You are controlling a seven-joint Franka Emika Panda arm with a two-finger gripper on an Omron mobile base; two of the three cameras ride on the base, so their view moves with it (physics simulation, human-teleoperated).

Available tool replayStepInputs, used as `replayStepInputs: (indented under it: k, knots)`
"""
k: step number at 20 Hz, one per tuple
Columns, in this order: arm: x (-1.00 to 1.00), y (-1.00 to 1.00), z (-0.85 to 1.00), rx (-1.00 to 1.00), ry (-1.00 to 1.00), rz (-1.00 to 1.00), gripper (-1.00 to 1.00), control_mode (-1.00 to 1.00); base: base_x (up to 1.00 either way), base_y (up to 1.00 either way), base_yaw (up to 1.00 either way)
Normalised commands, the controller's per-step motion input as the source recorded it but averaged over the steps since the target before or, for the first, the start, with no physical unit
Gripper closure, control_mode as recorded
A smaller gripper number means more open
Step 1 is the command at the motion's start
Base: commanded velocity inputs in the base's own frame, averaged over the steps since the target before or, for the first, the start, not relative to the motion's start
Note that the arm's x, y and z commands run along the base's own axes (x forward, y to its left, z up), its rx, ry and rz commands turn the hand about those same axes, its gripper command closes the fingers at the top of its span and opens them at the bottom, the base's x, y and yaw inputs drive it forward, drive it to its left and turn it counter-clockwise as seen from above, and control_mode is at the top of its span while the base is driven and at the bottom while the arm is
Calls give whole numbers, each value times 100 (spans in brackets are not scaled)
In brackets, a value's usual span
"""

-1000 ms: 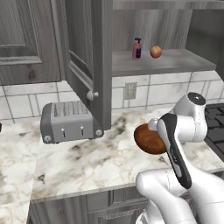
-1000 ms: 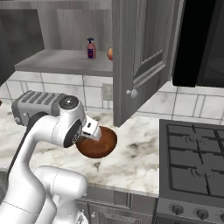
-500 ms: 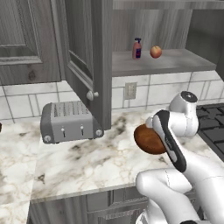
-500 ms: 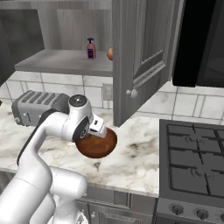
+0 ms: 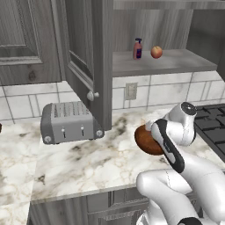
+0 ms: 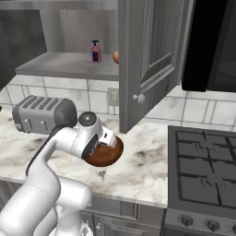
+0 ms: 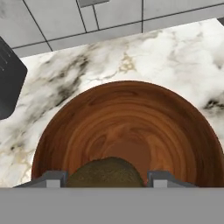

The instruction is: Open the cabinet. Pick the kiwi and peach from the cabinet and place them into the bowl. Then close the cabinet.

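The gripper hangs directly over the bowl, clasping the kiwi between its fingertips; the fruit is above the bowl's hollow, not yet let go. The bowl itself sits on the marble tabletop, toward the right end, near the stove, with the toaster well apart to the left by the back wall. Farther back and above, the cabinet stands open, and the peach rests on its shelf just beside a pink-red bottle. By my judgement, the opening is done and the kiwi is nearly delivered; the peach and closing the doors remain.
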Motion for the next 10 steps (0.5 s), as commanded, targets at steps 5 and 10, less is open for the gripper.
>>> replayStepInputs:
  k: [5, 10]
  knots:
    - [4, 0, -22, -1, -8, 0, -100, -100, 0, 0, 0]
    - [0, 0, 17, 0, 0, 0, -100, -100, 0, 0, 0]
